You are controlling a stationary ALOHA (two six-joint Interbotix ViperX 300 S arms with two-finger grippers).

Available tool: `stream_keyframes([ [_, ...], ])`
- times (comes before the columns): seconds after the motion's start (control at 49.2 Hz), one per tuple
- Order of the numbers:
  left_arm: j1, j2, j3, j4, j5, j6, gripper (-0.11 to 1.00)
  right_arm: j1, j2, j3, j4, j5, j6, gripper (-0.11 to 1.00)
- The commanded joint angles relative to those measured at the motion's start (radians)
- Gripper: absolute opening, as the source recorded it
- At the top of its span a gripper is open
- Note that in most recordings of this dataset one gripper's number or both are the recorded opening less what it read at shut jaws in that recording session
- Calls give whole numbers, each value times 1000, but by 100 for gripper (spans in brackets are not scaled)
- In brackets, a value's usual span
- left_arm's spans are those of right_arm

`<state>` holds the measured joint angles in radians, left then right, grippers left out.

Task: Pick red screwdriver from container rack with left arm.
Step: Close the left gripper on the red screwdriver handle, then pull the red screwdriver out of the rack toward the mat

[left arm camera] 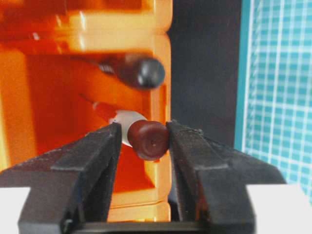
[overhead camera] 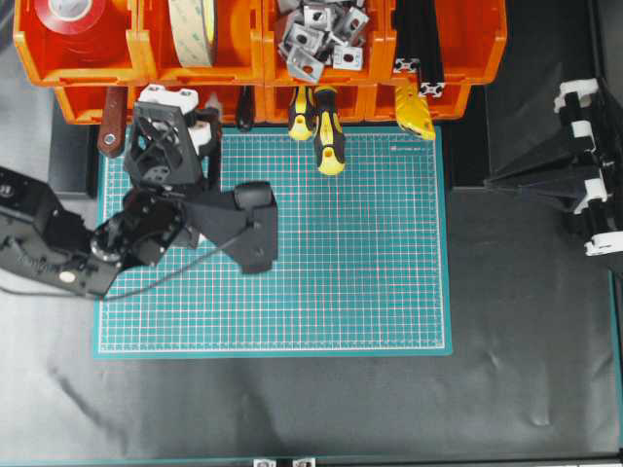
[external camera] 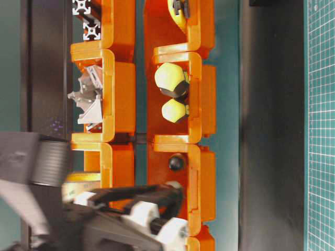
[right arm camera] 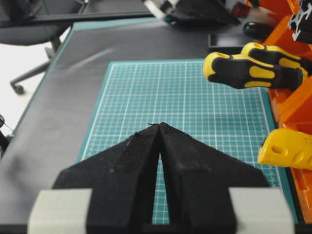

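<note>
The red screwdriver (left arm camera: 148, 140) lies in a lower bin of the orange container rack (left arm camera: 73, 29). Its rounded dark-red end pokes out over the bin's front lip, with the white band just behind. My left gripper (left arm camera: 144, 127) straddles that end with the jaws narrowed. The right finger (left arm camera: 183, 146) touches the handle, while a thin gap shows beside the left finger (left arm camera: 105, 151). From overhead the left gripper (overhead camera: 185, 105) reaches under the rack (overhead camera: 258, 53) and hides the screwdriver. My right gripper (right arm camera: 158, 126) is shut and empty, parked at the mat's right side (overhead camera: 496, 178).
A black-handled tool (left arm camera: 144, 73) lies in the same bin, just above the red one. Two yellow-and-black screwdrivers (overhead camera: 326, 131) stick out over the green cutting mat (overhead camera: 341, 253). A brown-handled tool (overhead camera: 112, 122) hangs left of my gripper. The upper bins hold tape and metal brackets (overhead camera: 316, 34).
</note>
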<state>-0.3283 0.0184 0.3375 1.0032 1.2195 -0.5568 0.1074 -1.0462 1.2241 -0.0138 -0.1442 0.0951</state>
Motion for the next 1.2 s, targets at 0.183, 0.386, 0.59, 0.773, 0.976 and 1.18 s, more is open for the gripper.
stream_keyframes([
  [0.183,-137,-51,-103,3,84,6,28,3,-11,-15,-2,2,6,0],
  [0.386,-265,-77,-184,3,169,18,24,3,-64,-29,-2,15,3,0],
  [0.59,-394,-31,-341,3,290,118,24,-2,-106,-41,0,78,11,0],
  [0.773,-446,58,-477,5,324,307,24,-8,-117,-48,6,135,18,0],
  [0.976,-443,124,-523,3,308,436,24,-8,-140,-57,8,143,34,0],
  [1.18,-411,126,-388,3,118,380,24,-8,-172,-72,12,164,35,0],
])
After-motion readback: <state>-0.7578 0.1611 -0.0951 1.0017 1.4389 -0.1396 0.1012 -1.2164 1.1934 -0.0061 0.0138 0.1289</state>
